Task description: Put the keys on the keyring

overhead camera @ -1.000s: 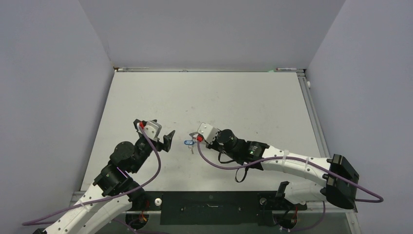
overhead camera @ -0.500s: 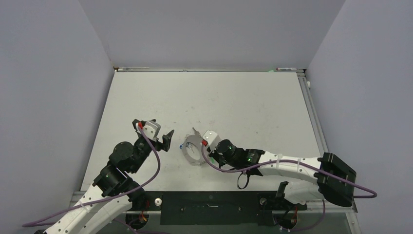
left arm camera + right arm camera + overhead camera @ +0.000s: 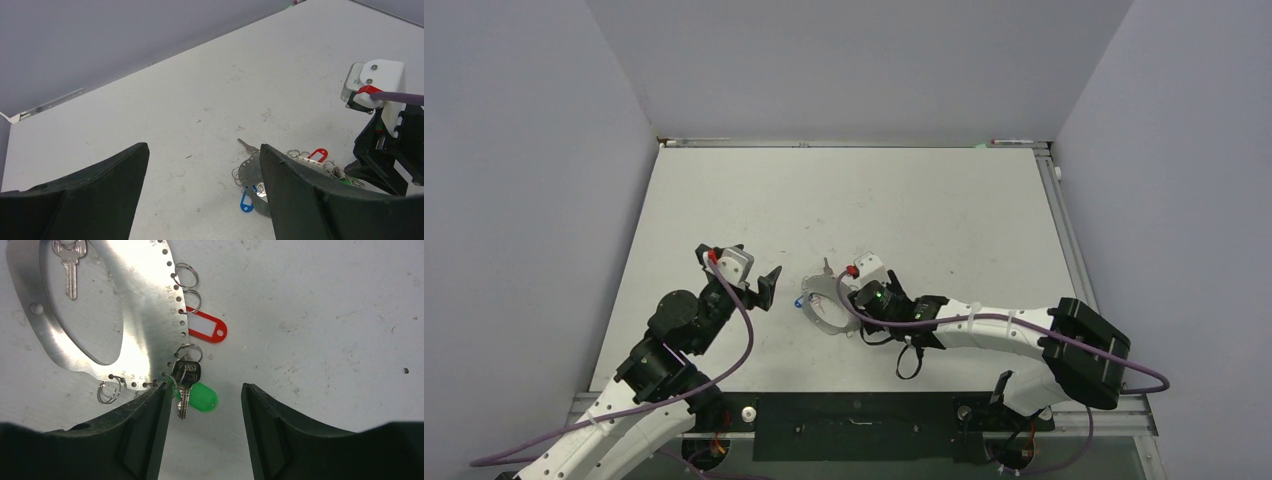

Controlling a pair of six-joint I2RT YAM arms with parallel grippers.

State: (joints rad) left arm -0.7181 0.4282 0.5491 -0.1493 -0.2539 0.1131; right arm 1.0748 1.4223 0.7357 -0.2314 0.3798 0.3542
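The keyring is a flat silver oval band with numbered holes and small split rings, lying on the table. A dark-headed key with a green tag hangs from its rim, and a red tag lies beside it. A bare silver key rests inside the loop. My right gripper is open just above the green tag, holding nothing. The left wrist view shows the keyring with a blue tag and a silver key. My left gripper is open and empty, left of the keyring.
The white table is bounded by grey walls at the back and sides, with a metal rail along its right edge. The right wrist's purple cable loops near the front of the table.
My right gripper has gone from shut to open. The keyring now lies on the table. The right wrist shifted downward. The left arm has not moved.
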